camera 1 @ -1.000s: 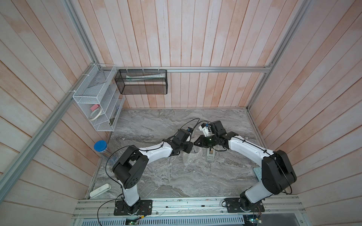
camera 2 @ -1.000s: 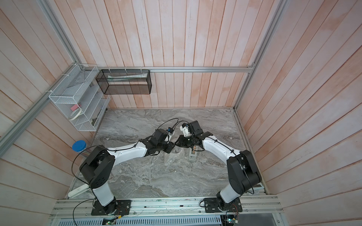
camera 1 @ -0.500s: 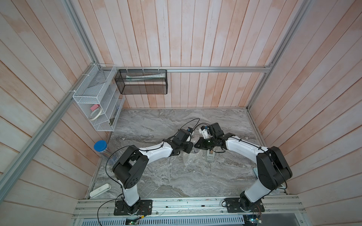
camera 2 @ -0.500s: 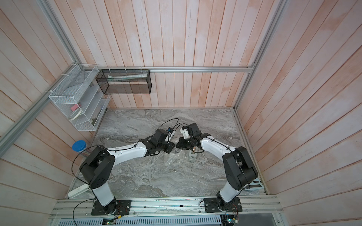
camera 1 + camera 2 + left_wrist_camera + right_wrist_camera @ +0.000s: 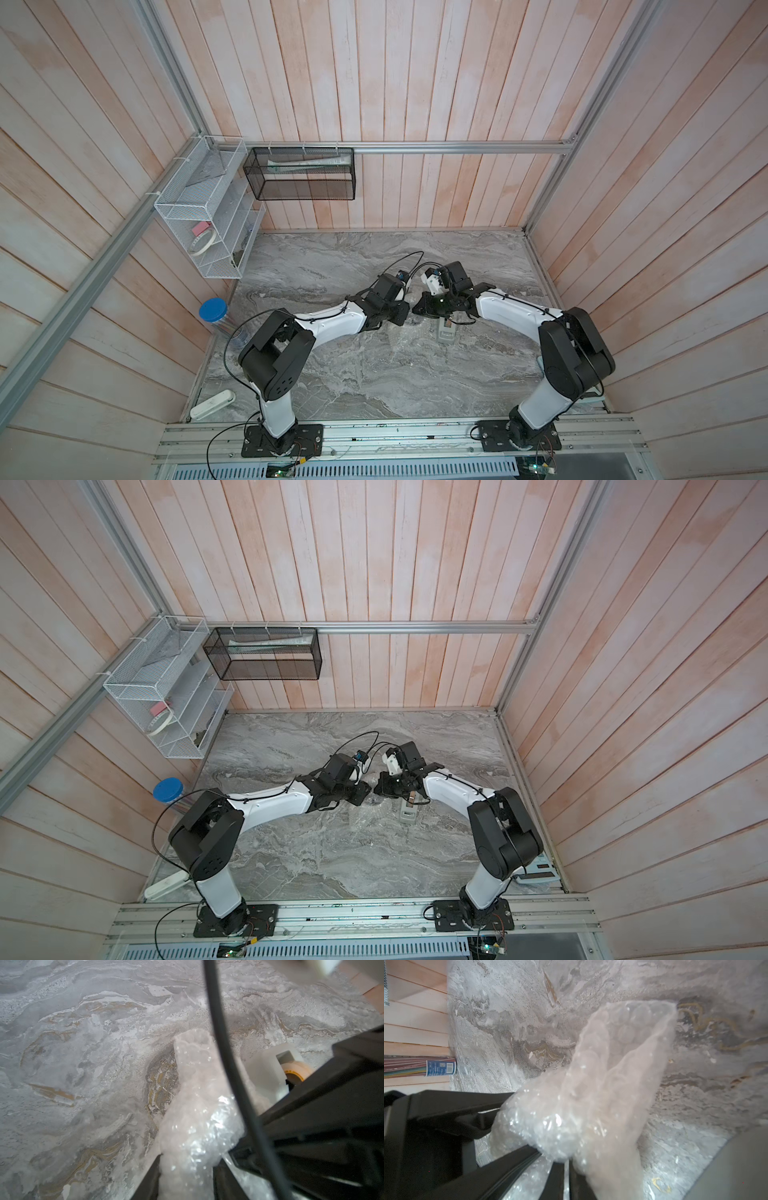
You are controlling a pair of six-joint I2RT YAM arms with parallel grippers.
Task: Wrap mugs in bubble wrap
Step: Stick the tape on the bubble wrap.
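Seems midway: gripping bunched bubble wrap [image 5: 591, 1105] near bench [image 5: 374, 374] centre with left hand [image 5: 185, 1167] from 9 o'clock, pinching it tight with right hand [image 5: 550, 1159] from 3 o'clock; cannot spot mug; probably yet to close and tape

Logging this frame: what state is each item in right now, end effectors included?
left end effector: part open around the bubble wrap
right end effector: shut on the bubble wrap
bubble wrap: crumpled, pinched from two sides
mug: not visible in any view
tape dispenser: standing on the table, roll loaded
blue-lidded jar: upright, lid on
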